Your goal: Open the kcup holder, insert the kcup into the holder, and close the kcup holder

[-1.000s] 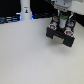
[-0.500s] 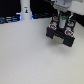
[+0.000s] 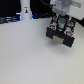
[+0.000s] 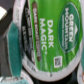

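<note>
The arm is reaching down from the top edge of the exterior view, on that view's right, with its gripper [image 3: 61, 23] sitting directly over the kcup holder [image 3: 62, 34]. The holder is standing on the pale table [image 3: 30, 57] as a dark, boxy block with reddish flecks along its front edge. A small patch of green is showing between the fingers — that is the kcup [image 3: 61, 22], and it is sitting at the top of the holder, right under the gripper.

The wrist view is filling almost entirely with the kcup [image 4: 50, 35]: its green foil top is reading "Green Mountain" and "Dark Magic", with a white rim curving round the edge. Dark shapes are crowding in on both sides of the cup, probably the fingers or the rim of a pod slot, though the view is too close and too blurred to say which.

The fingers seem to be pressing in on the cup from both sides, but the pictures are not sharp enough to say for certain that they are pinching it — I cannot tell.

Well apart, at the back on the exterior view's left, a tall white column [image 3: 25, 11] is standing upright beside a dark strip with a blue glow.
</note>
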{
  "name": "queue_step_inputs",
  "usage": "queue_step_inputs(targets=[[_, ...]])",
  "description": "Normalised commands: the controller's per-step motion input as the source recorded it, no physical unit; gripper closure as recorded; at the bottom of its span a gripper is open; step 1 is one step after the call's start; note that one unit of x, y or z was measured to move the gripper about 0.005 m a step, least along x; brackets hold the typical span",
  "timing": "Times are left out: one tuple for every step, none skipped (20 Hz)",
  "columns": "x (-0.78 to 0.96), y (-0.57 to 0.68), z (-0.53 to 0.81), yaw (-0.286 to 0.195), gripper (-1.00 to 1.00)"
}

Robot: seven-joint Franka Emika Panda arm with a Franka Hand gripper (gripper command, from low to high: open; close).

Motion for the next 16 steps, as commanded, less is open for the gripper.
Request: queue_step_inputs(targets=[[0.03,0.18,-0.06,0.043,1.0],[0.03,0.18,0.0,0.056,1.0],[0.03,0.18,0.0,0.064,-1.0],[0.05,0.18,0.13,0.089,-1.0],[0.06,0.17,0.18,0.106,-1.0],[0.09,0.13,0.27,0.13,-1.0],[0.09,0.06,0.31,0.147,-1.0],[0.1,0.0,0.31,0.163,-1.0],[0.11,0.0,0.32,0.169,-1.0],[0.1,0.0,0.36,0.172,-1.0],[0.11,-0.04,0.34,0.179,-1.0],[0.1,-0.08,0.35,0.182,-1.0],[0.1,-0.09,0.38,0.185,-1.0],[0.15,-0.13,0.41,0.187,-1.0],[0.16,-0.24,0.46,0.176,-1.0],[0.1,-0.3,0.42,0.177,-1.0]])
